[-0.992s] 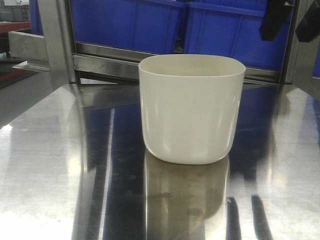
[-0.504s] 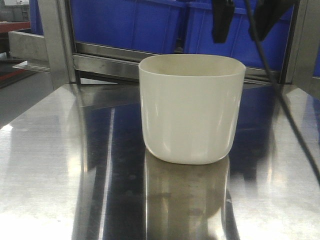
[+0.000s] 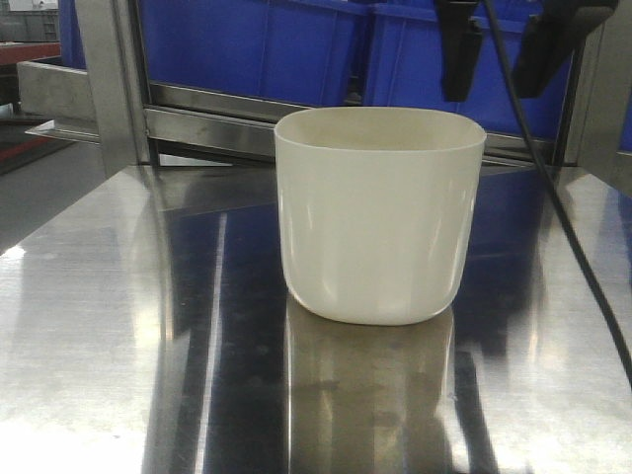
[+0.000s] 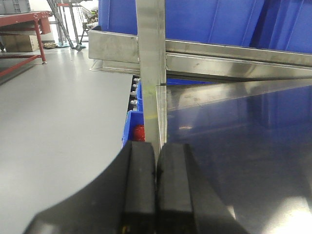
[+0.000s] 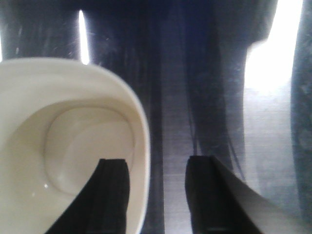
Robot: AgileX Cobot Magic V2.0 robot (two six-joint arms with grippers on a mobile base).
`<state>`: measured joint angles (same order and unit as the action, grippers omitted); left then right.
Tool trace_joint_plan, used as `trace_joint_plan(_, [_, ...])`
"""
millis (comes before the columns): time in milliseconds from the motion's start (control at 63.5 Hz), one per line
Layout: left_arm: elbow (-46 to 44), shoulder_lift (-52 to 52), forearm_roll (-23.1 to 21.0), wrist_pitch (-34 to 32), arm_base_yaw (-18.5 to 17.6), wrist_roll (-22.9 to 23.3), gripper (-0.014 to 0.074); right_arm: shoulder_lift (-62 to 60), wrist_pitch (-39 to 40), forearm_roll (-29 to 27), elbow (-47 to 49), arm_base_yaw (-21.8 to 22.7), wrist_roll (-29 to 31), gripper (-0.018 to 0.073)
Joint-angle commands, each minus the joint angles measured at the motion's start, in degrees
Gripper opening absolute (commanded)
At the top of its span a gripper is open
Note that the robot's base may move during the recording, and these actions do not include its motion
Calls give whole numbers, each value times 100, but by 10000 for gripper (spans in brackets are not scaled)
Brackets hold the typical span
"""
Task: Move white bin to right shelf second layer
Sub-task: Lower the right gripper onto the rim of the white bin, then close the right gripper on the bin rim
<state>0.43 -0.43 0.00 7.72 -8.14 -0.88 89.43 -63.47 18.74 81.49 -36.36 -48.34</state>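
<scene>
The steel surface (image 3: 109,326) fills the foreground, and the white bin (image 3: 378,222) stands upright near its middle, mouth up. Above the bin's right side hangs the right gripper (image 3: 494,84), jaws spread open. In the wrist view, one finger (image 5: 113,195) is over the bin's mouth and the other over bare surface, with the rim between them. The left gripper (image 4: 156,187) sits by the surface's left edge, jaws pressed together on nothing. Blue crates (image 3: 267,44) stand on the rack behind.
</scene>
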Motion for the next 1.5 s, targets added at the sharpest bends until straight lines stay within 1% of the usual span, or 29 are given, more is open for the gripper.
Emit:
trace_joint_plan(0, [211,-87,0,-498,-20,17,85,-195,204,158,140,64,24,383])
trace_joint_plan(173, [211,-87,0,-498,-20,17,85,-176,399,109,-33,64,23,383])
trace_joint_plan(315, [211,-87,0,-498,-20,17,85,-155,608,-64,-190,64,23,383])
trace_joint_plan(646, [211,-87,0,-498,-20,17,85,134,660,-153,-200,293,23,383])
trace_joint_plan(1118, [211,-87,0,-498,-20,17,85,411,788,-239,-192,301,23,378])
trace_joint_plan(1197, [211,-87,0,-498,-20,17,85,411,811,-239,-192,301,23,345])
trace_joint_plan(1229, [211,-87,0,-498,-20,17,85,411,816,-239,-192,301,23,304])
trace_joint_plan(1339, [211,-87,0,-498,-20,17,85,411,800,-239,-192,301,23,216])
trace_joint_plan(1481, [211,-87,0,-498,-20,17,85,404,769,-234,-192,301,23,168])
